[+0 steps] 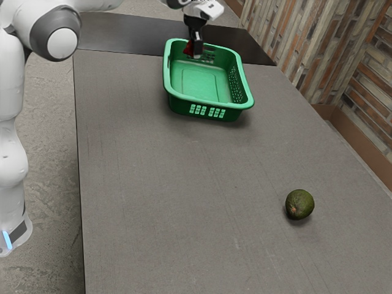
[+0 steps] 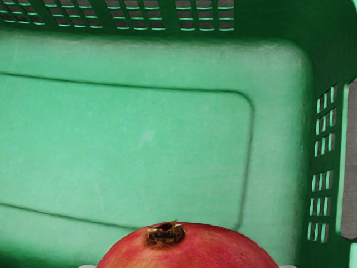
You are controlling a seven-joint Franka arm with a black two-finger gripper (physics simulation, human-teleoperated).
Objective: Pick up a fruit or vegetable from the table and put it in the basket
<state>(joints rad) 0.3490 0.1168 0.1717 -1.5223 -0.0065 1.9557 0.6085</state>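
Over the far end of the green basket (image 1: 184,106), in the exterior view, is my gripper (image 1: 194,48), shut on a red pomegranate (image 1: 188,49) that is partly hidden by a black finger. In the wrist view the pomegranate (image 2: 189,249) bulges up at the lower edge, crown showing, with slivers of my gripper (image 2: 187,266) on its two sides. Beyond it lies the bare floor of the basket (image 2: 134,145). A dark green avocado (image 1: 300,204) rests on the table, well away from the basket.
The grey table (image 1: 165,196) stretches between basket and avocado. A dark surface (image 1: 122,33) lies behind the table's far edge, and a brick-patterned wall (image 1: 318,55) runs along the exterior view's right. The basket's raised, perforated walls surround the space below my hand.
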